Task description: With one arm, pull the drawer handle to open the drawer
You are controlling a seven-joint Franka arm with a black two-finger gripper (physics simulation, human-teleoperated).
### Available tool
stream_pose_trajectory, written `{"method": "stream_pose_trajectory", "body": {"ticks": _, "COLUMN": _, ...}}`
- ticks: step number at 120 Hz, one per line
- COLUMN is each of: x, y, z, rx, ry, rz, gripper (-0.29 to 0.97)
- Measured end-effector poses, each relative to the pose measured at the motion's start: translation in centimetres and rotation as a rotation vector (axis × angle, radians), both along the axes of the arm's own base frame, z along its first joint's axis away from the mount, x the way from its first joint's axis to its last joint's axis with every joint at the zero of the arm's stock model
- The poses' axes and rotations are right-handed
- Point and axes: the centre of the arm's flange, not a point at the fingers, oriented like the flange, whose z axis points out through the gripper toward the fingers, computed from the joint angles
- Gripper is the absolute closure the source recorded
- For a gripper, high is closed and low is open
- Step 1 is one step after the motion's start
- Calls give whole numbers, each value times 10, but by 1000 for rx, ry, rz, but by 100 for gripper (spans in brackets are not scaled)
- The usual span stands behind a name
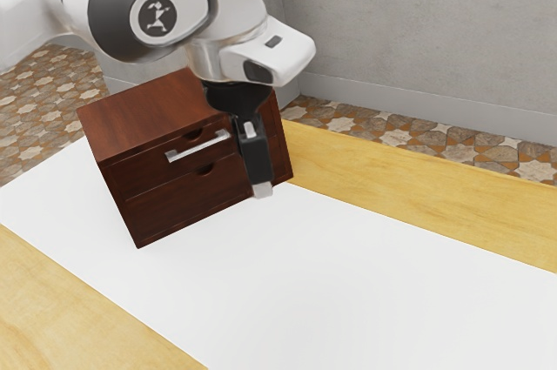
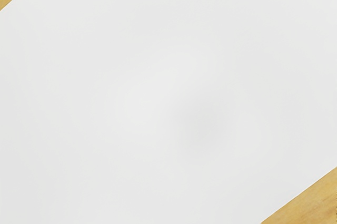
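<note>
Hanging just beside the drawer handle [image 1: 198, 146], pincer [image 1: 261, 187] points down; grip state unclear.

Grey wall [image 1: 418, 13], patterned floor [image 1: 487, 148], perhaps wooden table [image 1: 435, 187].

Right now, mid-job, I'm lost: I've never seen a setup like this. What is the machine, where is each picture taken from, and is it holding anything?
The white machine is a robot arm ending in a black hand. The exterior view comes from a camera at the arm's side. It shows a small dark wooden cabinet standing on a white sheet that covers a wooden table. Its upper drawer carries a silver handle and looks shut. The hand hangs in front of the cabinet, by the handle's end toward the exterior view's right. I cannot tell whether it grips the handle. The wrist view comes from a camera on the hand and looks at the sheet, with table wood at two corners.
</note>
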Motion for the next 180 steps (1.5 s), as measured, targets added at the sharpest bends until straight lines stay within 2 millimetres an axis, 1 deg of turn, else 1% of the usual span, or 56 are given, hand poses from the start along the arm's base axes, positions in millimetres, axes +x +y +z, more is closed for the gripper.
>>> {"method": "stream_pose_trajectory", "body": {"ticks": 11, "x": 0, "y": -11, "z": 0, "rx": -2, "ry": -9, "rz": -52, "gripper": 0}}
{"method": "stream_pose_trajectory", "body": {"ticks": 21, "x": 1, "y": -15, "z": 0, "rx": -3, "ry": -12, "rz": -84, "gripper": 0}}
{"method": "stream_pose_trajectory", "body": {"ticks": 32, "x": 7, "y": -12, "z": -6, "rx": 2, "ry": -6, "rz": -97, "gripper": 0}}
{"method": "stream_pose_trajectory", "body": {"ticks": 35, "x": 12, "y": -8, "z": -2, "rx": 10, "ry": -21, "rz": -91, "gripper": 0}}
{"method": "stream_pose_trajectory", "body": {"ticks": 38, "x": 19, "y": 0, "z": 4, "rx": 20, "ry": -41, "rz": -78, "gripper": 0}}
{"method": "stream_pose_trajectory", "body": {"ticks": 41, "x": 27, "y": 13, "z": 7, "rx": 31, "ry": -55, "rz": -55, "gripper": 0}}
{"method": "stream_pose_trajectory", "body": {"ticks": 44, "x": 39, "y": 32, "z": 8, "rx": 44, "ry": -66, "rz": -21, "gripper": 0}}
{"method": "stream_pose_trajectory", "body": {"ticks": 49, "x": 62, "y": 71, "z": 3, "rx": 94, "ry": -76, "rz": 43, "gripper": 0}}
{"method": "stream_pose_trajectory", "body": {"ticks": 53, "x": 80, "y": 91, "z": -2, "rx": 142, "ry": -87, "rz": 74, "gripper": 0}}
{"method": "stream_pose_trajectory", "body": {"ticks": 59, "x": 107, "y": 107, "z": -14, "rx": 200, "ry": -98, "rz": 96, "gripper": 0}}
{"method": "stream_pose_trajectory", "body": {"ticks": 62, "x": 117, "y": 114, "z": -18, "rx": 224, "ry": -104, "rz": 107, "gripper": 0}}
{"method": "stream_pose_trajectory", "body": {"ticks": 67, "x": 127, "y": 123, "z": -23, "rx": 269, "ry": -113, "rz": 119, "gripper": 0}}
{"method": "stream_pose_trajectory", "body": {"ticks": 73, "x": 133, "y": 128, "z": -27, "rx": 302, "ry": -118, "rz": 126, "gripper": 0}}
{"method": "stream_pose_trajectory", "body": {"ticks": 82, "x": 134, "y": 137, "z": -32, "rx": 330, "ry": -110, "rz": 148, "gripper": 0}}
{"method": "stream_pose_trajectory", "body": {"ticks": 88, "x": 122, "y": 161, "z": -45, "rx": 338, "ry": -59, "rz": 192, "gripper": 0}}
{"method": "stream_pose_trajectory", "body": {"ticks": 91, "x": 114, "y": 167, "z": -49, "rx": 334, "ry": -42, "rz": 204, "gripper": 0}}
{"method": "stream_pose_trajectory", "body": {"ticks": 100, "x": 96, "y": 166, "z": -56, "rx": 315, "ry": -17, "rz": 206, "gripper": 0}}
{"method": "stream_pose_trajectory", "body": {"ticks": 107, "x": 90, "y": 159, "z": -60, "rx": 300, "ry": -18, "rz": 200, "gripper": 0}}
{"method": "stream_pose_trajectory", "body": {"ticks": 113, "x": 90, "y": 152, "z": -62, "rx": 274, "ry": -23, "rz": 195, "gripper": 0}}
{"method": "stream_pose_trajectory", "body": {"ticks": 122, "x": 88, "y": 148, "z": -69, "rx": 245, "ry": -19, "rz": 198, "gripper": 1}}
{"method": "stream_pose_trajectory", "body": {"ticks": 128, "x": 87, "y": 154, "z": -70, "rx": 238, "ry": -27, "rz": 215, "gripper": 7}}
{"method": "stream_pose_trajectory", "body": {"ticks": 137, "x": 89, "y": 169, "z": -71, "rx": 233, "ry": -44, "rz": 248, "gripper": 21}}
{"method": "stream_pose_trajectory", "body": {"ticks": 149, "x": 96, "y": 178, "z": -78, "rx": 233, "ry": -65, "rz": 272, "gripper": 35}}
{"method": "stream_pose_trajectory", "body": {"ticks": 162, "x": 101, "y": 186, "z": -85, "rx": 233, "ry": -100, "rz": 290, "gripper": 42}}
{"method": "stream_pose_trajectory", "body": {"ticks": 180, "x": 107, "y": 199, "z": -95, "rx": 231, "ry": -134, "rz": 320, "gripper": 47}}
